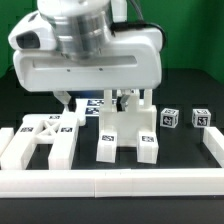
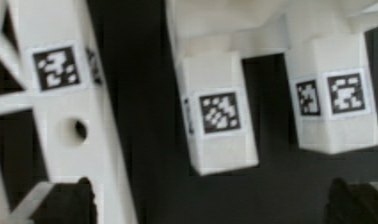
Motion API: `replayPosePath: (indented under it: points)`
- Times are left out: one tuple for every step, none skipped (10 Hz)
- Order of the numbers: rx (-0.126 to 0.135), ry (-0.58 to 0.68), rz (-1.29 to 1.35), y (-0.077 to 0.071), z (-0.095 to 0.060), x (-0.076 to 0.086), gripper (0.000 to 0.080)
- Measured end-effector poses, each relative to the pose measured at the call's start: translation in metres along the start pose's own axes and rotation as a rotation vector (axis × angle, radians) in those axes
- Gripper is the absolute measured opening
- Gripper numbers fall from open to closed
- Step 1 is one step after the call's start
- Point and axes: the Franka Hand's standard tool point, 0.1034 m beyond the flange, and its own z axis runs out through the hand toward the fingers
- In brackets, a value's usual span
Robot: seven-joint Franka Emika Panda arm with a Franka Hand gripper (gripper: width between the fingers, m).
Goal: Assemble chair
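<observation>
Pincer (image 2: 212, 205) is hanging wide open, empty; one flat white frame (image 1: 40, 140), one blocky seat (image 1: 125, 135), two tagged cubes (image 1: 170, 117) are lying nearby.

CLEAR: you had a dark lane of counter (image 1: 85, 152) between the flat frame (image 1: 38, 140) and the blocky seat (image 1: 125, 135), and wider bare counter on the seat's other side | BLOCKED: a small cube (image 1: 170, 118) and a second cube (image 1: 202, 117) stood at that patch's far end; the border rail (image 1: 110, 186) walled the front edge and the exterior view's right.
</observation>
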Motion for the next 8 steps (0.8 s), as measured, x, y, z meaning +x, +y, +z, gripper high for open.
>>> replayPosePath:
  points:
    - [-0.011, 0.065, 0.000, 0.000, 0.008, -0.004, 0.0649]
    - [-0.008, 0.037, 0.001, 0.000, 0.010, -0.010, 0.0649]
    - [-0.009, 0.042, 0.002, 0.001, 0.009, -0.008, 0.0649]
    - [-0.011, 0.042, -0.015, 0.003, 0.011, -0.007, 0.0649]
    - [-0.016, 0.029, -0.079, 0.018, 0.019, -0.006, 0.0649]
    - [-0.017, 0.023, -0.094, 0.028, 0.024, -0.004, 0.0649]
    - [-0.018, 0.021, -0.102, 0.040, 0.029, -0.002, 0.0649]
    - [-0.025, 0.036, -0.109, 0.045, 0.032, 0.001, 0.0649]
